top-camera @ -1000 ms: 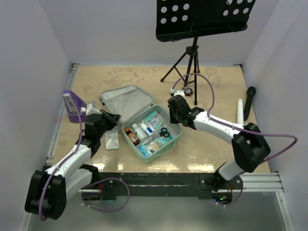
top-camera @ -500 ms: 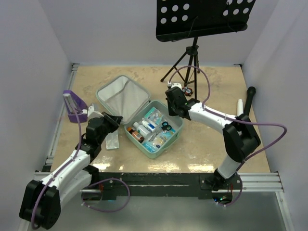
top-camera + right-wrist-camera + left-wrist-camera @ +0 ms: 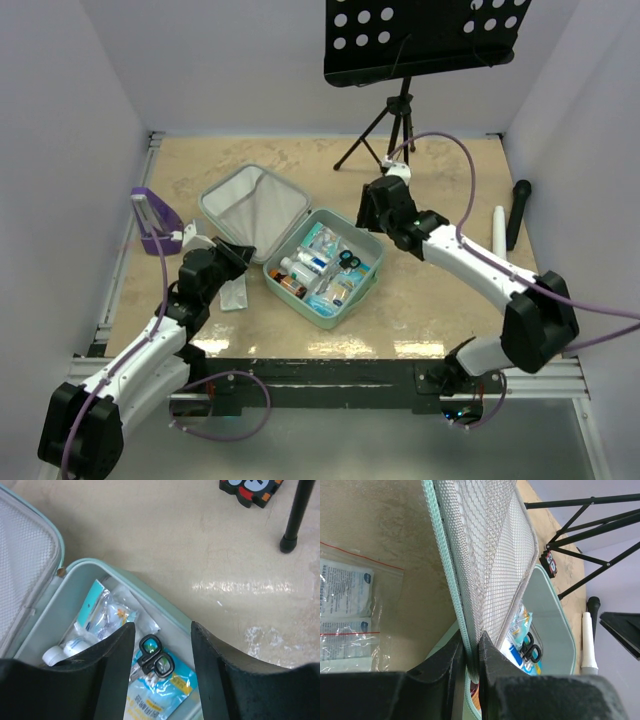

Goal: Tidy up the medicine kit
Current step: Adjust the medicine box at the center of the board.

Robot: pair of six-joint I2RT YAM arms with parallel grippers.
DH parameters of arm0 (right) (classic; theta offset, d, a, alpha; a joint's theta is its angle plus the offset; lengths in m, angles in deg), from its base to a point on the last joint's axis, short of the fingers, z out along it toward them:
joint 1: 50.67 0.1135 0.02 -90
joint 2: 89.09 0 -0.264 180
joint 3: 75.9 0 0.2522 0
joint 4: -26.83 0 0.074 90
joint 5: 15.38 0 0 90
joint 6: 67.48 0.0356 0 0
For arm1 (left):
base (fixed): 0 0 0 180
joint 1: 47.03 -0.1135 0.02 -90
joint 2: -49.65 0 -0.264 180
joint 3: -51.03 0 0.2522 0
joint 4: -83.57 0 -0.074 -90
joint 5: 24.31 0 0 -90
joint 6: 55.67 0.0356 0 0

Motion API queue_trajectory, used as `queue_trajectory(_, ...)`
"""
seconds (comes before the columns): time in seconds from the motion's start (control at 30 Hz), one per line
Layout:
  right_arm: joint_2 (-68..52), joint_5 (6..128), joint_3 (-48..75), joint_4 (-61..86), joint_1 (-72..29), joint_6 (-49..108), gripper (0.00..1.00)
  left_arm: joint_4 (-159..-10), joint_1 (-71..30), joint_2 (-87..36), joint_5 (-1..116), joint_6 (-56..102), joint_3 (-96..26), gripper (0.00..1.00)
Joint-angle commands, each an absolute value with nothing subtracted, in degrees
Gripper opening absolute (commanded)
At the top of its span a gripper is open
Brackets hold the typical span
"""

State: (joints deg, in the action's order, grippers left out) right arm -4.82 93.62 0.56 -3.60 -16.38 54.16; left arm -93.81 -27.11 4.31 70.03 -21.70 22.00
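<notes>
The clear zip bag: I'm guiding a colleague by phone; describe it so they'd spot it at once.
Find the open mint-green medicine kit. On the tabletop left of it, near the left hand pinching the lid, lies a flat clear zip bag. Unlike the kit's packed contents, it lies outside: see-through, red seal line, white sachets inside.

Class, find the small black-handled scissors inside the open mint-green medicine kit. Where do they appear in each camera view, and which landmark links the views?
Top external: small black-handled scissors just right of centre, inside the mint-green soft case.
Left wrist: scissors low, right of centre, beyond the lid's edge.
Right wrist: scissors bottom centre, on a blue packet.
Shared landmark: the lid's grey mesh lining.
</notes>
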Motion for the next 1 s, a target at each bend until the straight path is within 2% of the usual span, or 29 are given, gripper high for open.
queue_trajectory(0.0,-11.6,93.1,-4.6,-4.4,-16.4,60.4,0.52,-94.4,-26.5,5.1,69.5,-20.8,21.7,0.0)
queue_trajectory(0.23,-18.2,92.5,-10.2,-7.8,-16.4,63.9,0.53,-94.4,-26.5,5.7,70.7,-19.8,20.9,0.0)
queue_trajectory(0.6,-16.5,89.4,-15.1,-6.6,-16.5,65.1,0.52,-95.3,-26.5,6.1,71.1,-18.2,20.2,0.0)
queue_trajectory(0.77,-13.6,88.2,-15.9,-4.8,-16.4,64.5,0.44,-95.2,-26.5,6.8,70.5,-17.2,19.7,0.0)
queue_trajectory(0.97,-9.6,89.6,-14.8,-3.0,-16.4,62.3,0.27,-93.3,-26.3,8.2,70.1,-15.0,18.5,0.0)
